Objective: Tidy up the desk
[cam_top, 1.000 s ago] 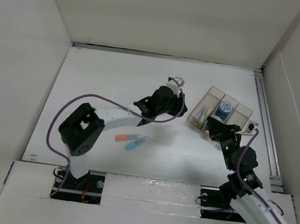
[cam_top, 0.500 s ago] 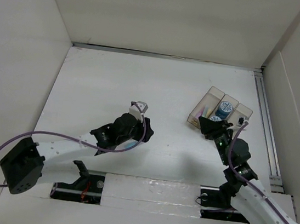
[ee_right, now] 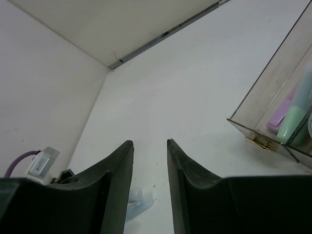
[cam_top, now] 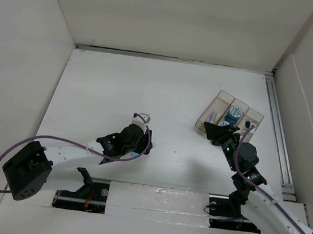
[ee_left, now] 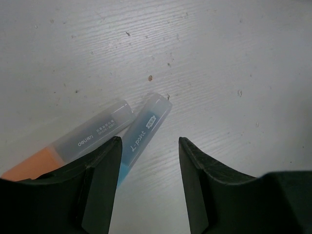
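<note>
The desk (cam_top: 115, 82) is a white tabletop between white walls. A blue highlighter (ee_left: 141, 139) and an orange highlighter (ee_left: 83, 141) lie side by side on it near the front. My left gripper (cam_top: 139, 139) hovers low over them, open and empty (ee_left: 149, 142). The blue one's cap end lies between the fingers and the orange one is just outside the left finger. From above, the gripper hides both almost fully. My right gripper (cam_top: 214, 133) is open a little and empty (ee_right: 149, 144), above the desk beside the tray's front left corner.
A clear three-compartment tray (cam_top: 247, 121) stands at the right, also in the right wrist view (ee_right: 265, 100). It holds green and purple highlighters (ee_right: 292, 124) and a blue round item (cam_top: 235, 112). A metal rail (cam_top: 276, 127) runs along the right edge.
My left arm swung back from the desk's middle toward the near edge, and its gripper came down over the two highlighters. My right gripper shifted slightly left along the tray's front.
</note>
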Controlling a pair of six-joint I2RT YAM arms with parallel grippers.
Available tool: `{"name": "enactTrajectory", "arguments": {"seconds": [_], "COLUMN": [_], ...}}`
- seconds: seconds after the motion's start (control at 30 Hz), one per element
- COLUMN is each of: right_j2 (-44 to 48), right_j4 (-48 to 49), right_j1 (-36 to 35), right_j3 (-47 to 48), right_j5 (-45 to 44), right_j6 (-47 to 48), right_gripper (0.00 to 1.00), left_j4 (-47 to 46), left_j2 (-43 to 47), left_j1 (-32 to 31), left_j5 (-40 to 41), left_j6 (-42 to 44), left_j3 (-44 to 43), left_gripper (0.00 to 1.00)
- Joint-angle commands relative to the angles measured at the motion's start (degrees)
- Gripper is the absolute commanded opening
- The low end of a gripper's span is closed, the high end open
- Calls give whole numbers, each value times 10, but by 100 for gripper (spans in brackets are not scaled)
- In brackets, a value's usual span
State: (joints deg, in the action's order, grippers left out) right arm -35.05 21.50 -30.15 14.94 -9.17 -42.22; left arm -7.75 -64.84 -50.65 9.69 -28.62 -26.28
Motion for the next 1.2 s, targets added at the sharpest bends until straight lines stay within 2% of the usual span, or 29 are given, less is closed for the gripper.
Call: {"name": "enactTrajectory", "arguments": {"seconds": [0.0,0.47,0.63,0.67,0.77,0.83,1.0,1.17], "right_j2": [-3,-6,-5,-5,-5,-4,-5,-7], "right_j4": [39,35,33,33,31,29,28,28], "right_j1": [-7,-7,-7,-7,-7,-7,-7,-7], "right_j3": [23,26,26,27,27,26,27,29], "right_j5": [12,10,8,9,5,5,2,4], "right_j6": [8,10,10,10,12,12,11,11], "right_gripper": [40,41,41,41,41,41,41,41], "left_j4": [5,19,5,2,-3,-4,4,19], "left_j2": [-10,-105,-131,-135,-152,-169,-202,-234], "left_j1": [-2,-2,-2,-2,-2,-9,-24,-52], "left_j5": [5,14,7,6,2,9,15,48], "left_j6": [-6,-7,1,3,5,3,-2,-14], "left_j3": [-5,-44,-57,-61,-68,-75,-87,-110], "left_gripper": [45,42,33,28,21,21,29,30]}}
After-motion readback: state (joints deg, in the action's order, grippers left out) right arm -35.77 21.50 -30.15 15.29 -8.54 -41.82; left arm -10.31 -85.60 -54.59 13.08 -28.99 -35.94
